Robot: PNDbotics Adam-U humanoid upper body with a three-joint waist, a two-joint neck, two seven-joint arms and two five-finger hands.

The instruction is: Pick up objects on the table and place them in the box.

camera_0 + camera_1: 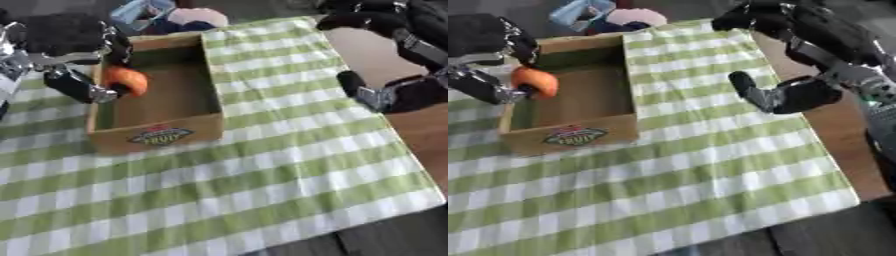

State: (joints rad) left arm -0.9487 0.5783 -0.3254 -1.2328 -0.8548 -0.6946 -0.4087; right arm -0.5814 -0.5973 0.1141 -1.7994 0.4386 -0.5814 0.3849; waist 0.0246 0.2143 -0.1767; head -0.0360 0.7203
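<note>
Desk cover: a green-and-white checked cloth [262, 190] is lying flat over the desk, soft and woven-looking, with nothing resting on it nearer than the box.

Landmark: an open, shallow brown cardboard box [201, 107] with a printed label on its near wall is sitting on the cloth, its long axis running away from the viewer; its matte floor is showing bare.

Task's thing: a small rounded orange object [127, 80], smooth and fruit-like, is hanging just above the left rim of the box, over the inner edge of the opening and not yet resting on the floor.

Left hand: the black and silver left hand [87, 85] is grasping the orange object, its fingers [118, 50] curling around it from above and from the left side of the box.

Key relation: the object is already sitting inside the fingers, with the box floor directly below and a little to the right of it; the left hand is far nearer the box than the right, so the drop looks to be its job.

Right hand: the black right hand [785, 95] is hovering well to the right of the box above the cloth, carrying nothing; its fingers are spread open.

Beyond the box: soft pink and blue shapes [175, 15] are lying just past the far wall of the box, too vague to name.
</note>
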